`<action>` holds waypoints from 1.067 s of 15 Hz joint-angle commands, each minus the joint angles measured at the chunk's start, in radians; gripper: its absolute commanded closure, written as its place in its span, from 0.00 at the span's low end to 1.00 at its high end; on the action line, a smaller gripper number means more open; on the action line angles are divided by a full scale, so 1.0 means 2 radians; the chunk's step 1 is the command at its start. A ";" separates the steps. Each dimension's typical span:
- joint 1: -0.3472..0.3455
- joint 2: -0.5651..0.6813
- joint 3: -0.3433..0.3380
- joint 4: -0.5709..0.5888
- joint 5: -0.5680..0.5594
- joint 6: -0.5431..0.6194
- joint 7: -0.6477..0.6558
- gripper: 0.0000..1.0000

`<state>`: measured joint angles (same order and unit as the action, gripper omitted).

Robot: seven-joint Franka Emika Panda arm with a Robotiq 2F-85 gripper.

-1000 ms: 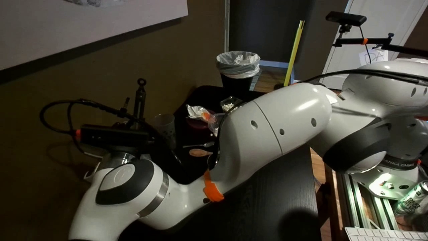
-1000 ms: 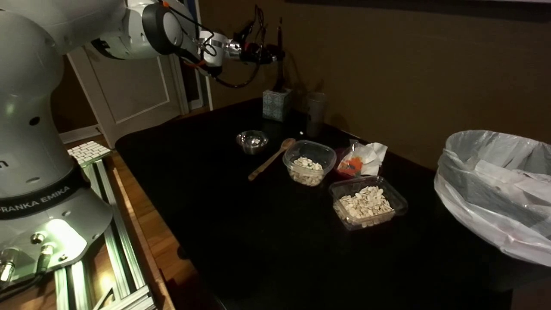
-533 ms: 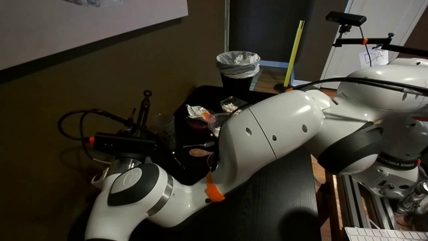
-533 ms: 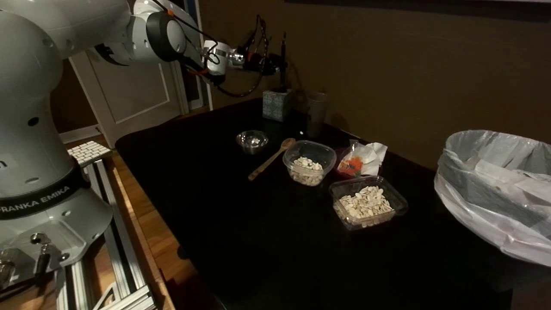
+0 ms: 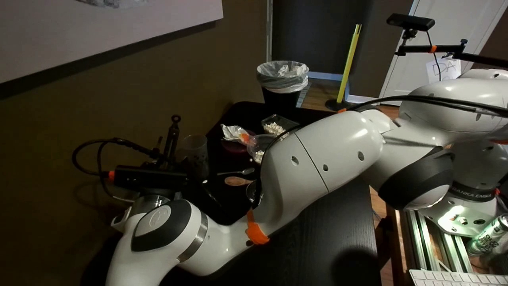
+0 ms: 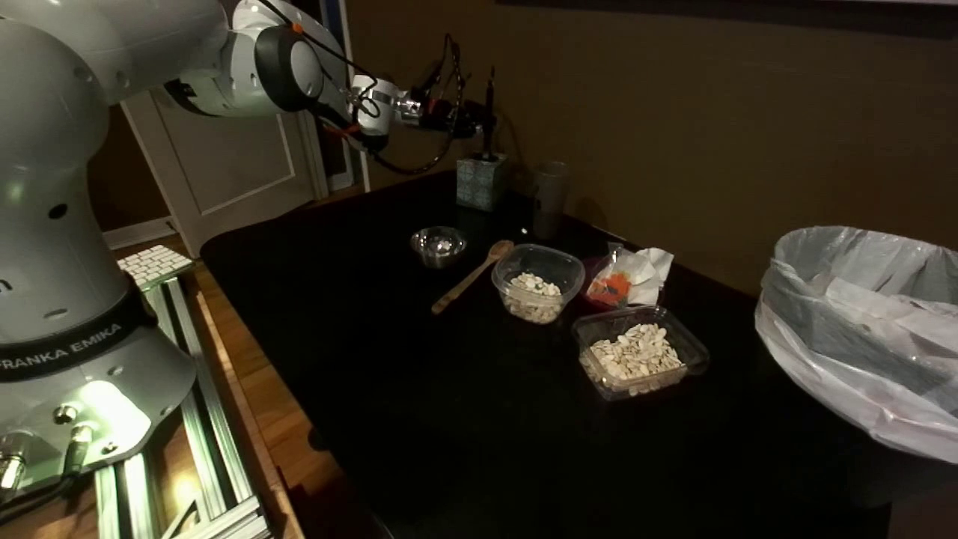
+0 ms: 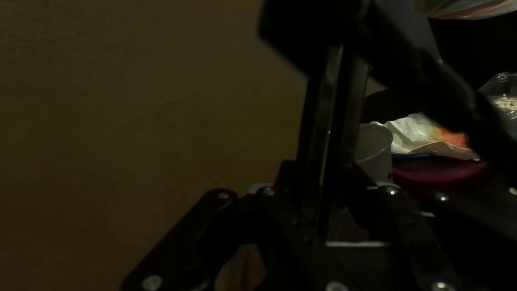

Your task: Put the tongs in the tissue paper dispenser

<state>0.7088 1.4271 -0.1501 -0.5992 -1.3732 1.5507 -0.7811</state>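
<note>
The dark tongs stand almost upright in both exterior views point(image 5: 172, 137) point(image 6: 489, 105) and rise through the middle of the wrist view point(image 7: 331, 129). My gripper point(image 6: 479, 123) is shut around their shaft; its fingers show in the wrist view point(image 7: 323, 178) on both sides of the tongs. The tissue paper dispenser is a light blue patterned box point(image 6: 480, 184) at the table's far corner, directly below the tongs. The tongs' lower end meets the box's top and is hidden there, apparently inside the opening. How deep it reaches I cannot tell.
A tall translucent cup point(image 6: 550, 198) stands close beside the box, near the wall. A metal bowl point(image 6: 438, 247), a wooden spoon point(image 6: 471, 278), two clear containers point(image 6: 537, 288) point(image 6: 640, 355) and crumpled paper point(image 6: 647, 273) lie nearer. A lined bin point(image 5: 282, 79) stands at the table's end.
My gripper and the tongs have moved down, and slightly right in an exterior view. Less of the tongs shows above the box than a second ago. The box has not moved.
</note>
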 commanded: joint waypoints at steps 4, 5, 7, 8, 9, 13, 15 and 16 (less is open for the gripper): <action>0.008 0.015 -0.008 0.008 -0.014 0.008 -0.023 0.91; 0.008 0.016 -0.008 0.008 -0.015 0.009 -0.025 0.91; 0.009 0.018 -0.007 0.009 -0.015 0.009 -0.026 0.51; 0.010 0.019 -0.007 0.009 -0.015 0.009 -0.026 0.43; 0.010 0.020 -0.007 0.010 -0.015 0.011 -0.024 0.42; 0.012 0.021 -0.006 0.013 -0.014 0.011 -0.017 0.11; 0.013 0.021 -0.006 0.013 -0.014 0.011 -0.017 0.00; 0.014 0.020 -0.007 0.013 -0.014 0.011 -0.017 0.00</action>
<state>0.7354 1.4446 -0.1563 -0.6007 -1.3840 1.5518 -0.8120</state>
